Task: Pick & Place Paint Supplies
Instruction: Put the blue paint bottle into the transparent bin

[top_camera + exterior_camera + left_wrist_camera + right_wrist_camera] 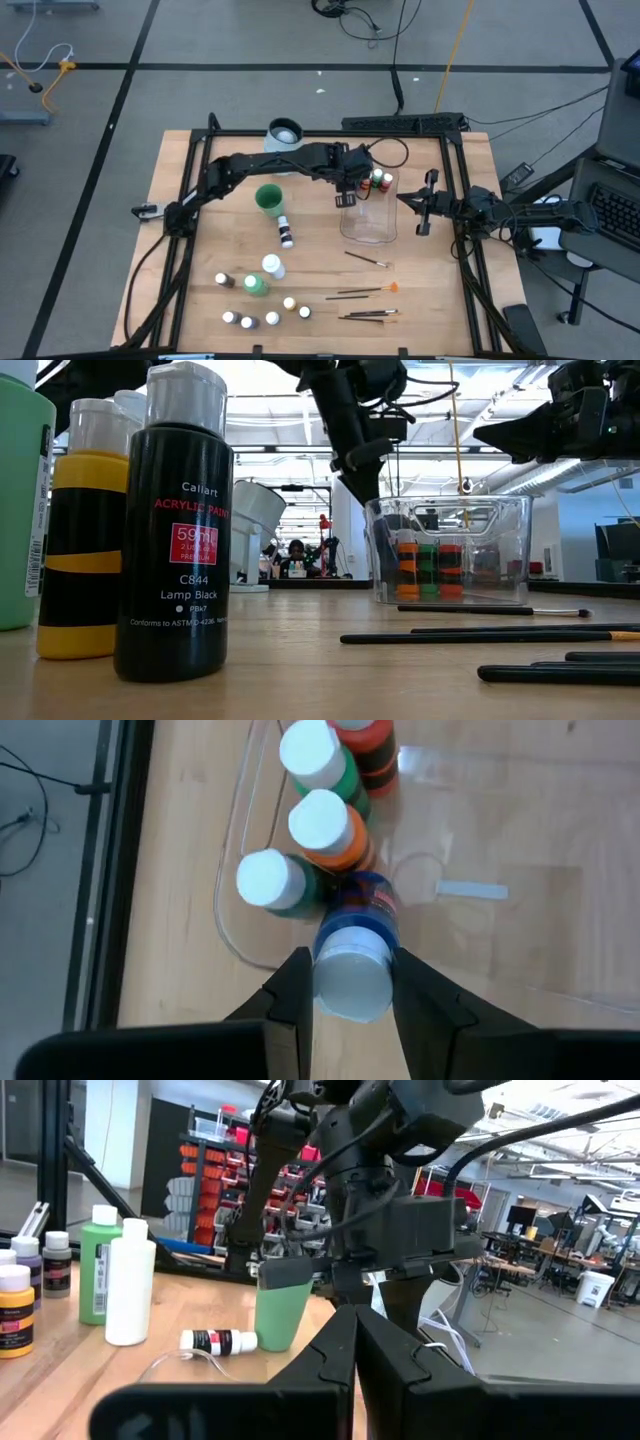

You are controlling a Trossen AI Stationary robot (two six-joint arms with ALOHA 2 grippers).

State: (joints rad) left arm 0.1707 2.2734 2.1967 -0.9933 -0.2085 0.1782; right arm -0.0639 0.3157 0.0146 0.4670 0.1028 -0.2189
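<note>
My left gripper (350, 970) hangs over the far-left corner of the clear tub (368, 222) and is shut on a blue white-capped bottle (360, 910). Several small bottles, green (318, 760), orange (330, 825), dark green (275, 882) and red (365, 740), stand upright in the tub. More small bottles (272, 318), a white bottle (272, 266), the larger green bottle (256, 285) and a black bottle lying on its side (286, 232) are on the table. Dark brushes (368, 314) lie flat near the front. My right gripper (421, 205) waits shut, right of the tub. My left gripper pinches the blue bottle by its white cap (350, 982) between the two fingers, coming from above and pointing down. The bottle hangs tilted below the fingers, its base among the bottles standing in the tub. Whether the base rests on the tub floor I cannot tell.
A green cup (268, 198) stands left of the tub and a white mug (285, 132) near the table's far edge. A black Lamp Black bottle (175, 530) and a yellow one (85, 530) stand close to the low camera. Bare wood lies between tub and brushes.
</note>
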